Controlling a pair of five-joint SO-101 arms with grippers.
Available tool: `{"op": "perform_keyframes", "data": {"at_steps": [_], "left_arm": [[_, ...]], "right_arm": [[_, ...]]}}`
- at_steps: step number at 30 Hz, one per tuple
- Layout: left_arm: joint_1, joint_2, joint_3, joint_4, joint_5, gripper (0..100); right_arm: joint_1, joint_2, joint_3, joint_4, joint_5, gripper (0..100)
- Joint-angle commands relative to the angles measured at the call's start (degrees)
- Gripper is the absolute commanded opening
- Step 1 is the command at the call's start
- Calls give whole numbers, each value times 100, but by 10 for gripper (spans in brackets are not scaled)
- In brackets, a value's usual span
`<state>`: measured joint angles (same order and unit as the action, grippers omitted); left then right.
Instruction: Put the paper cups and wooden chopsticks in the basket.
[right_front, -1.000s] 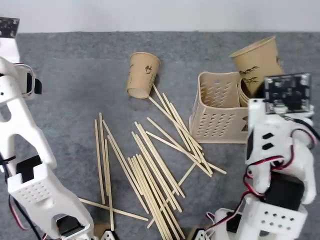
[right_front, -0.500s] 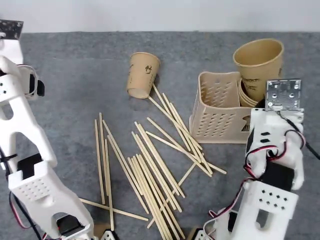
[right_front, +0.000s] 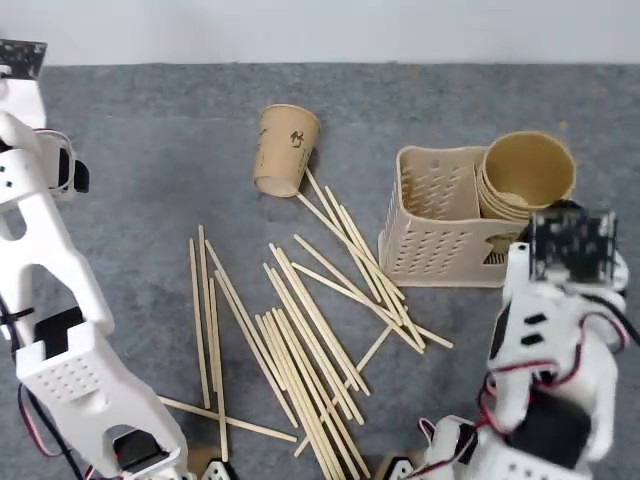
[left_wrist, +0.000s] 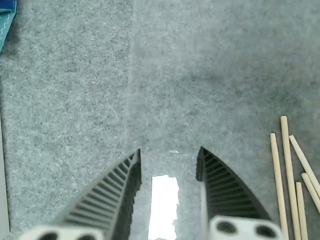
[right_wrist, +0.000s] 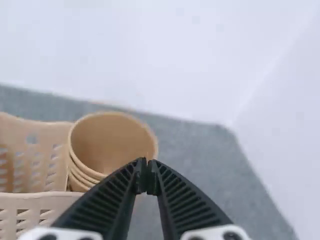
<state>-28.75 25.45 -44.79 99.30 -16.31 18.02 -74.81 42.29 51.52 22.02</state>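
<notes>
Cups (right_wrist: 107, 145) stacked in basket (right_wrist: 30, 150), right gripper (right_wrist: 146, 174) closed, perhaps on rim.

A: Bkgd, pls?
B: Grey worktop (right_front: 150, 130), felt-like nap, runs side to side in the high view.
A: Behind it?
B: Plain white wall (right_front: 320, 30) along the far edge, meeting the grey.
A: Anything else?
B: Blue-teal item (left_wrist: 5, 20), cut off at a corner of the left wrist view, on the grey. Can't tell what it is. Also a faint straight shade change across the worktop nr it.
</notes>
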Motion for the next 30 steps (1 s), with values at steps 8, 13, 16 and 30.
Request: {"op": "perform_keyframes", "data": {"at_steps": [8,13,16,30], "left_arm": [[255,-105,-268,-62,44,178],[905,-44,-611,-97,44,179],[1521,-44,-629,-211,62,180],[3429,1442,-681,-1538,1222,322]], "right_arm": [[13,-101,-281,-347,-554,11],[-558,66,-185,655,-545,11],[-963,-40,-185,1262,-545,11],[-2141,-787,-9,2932,-589,11]]}}
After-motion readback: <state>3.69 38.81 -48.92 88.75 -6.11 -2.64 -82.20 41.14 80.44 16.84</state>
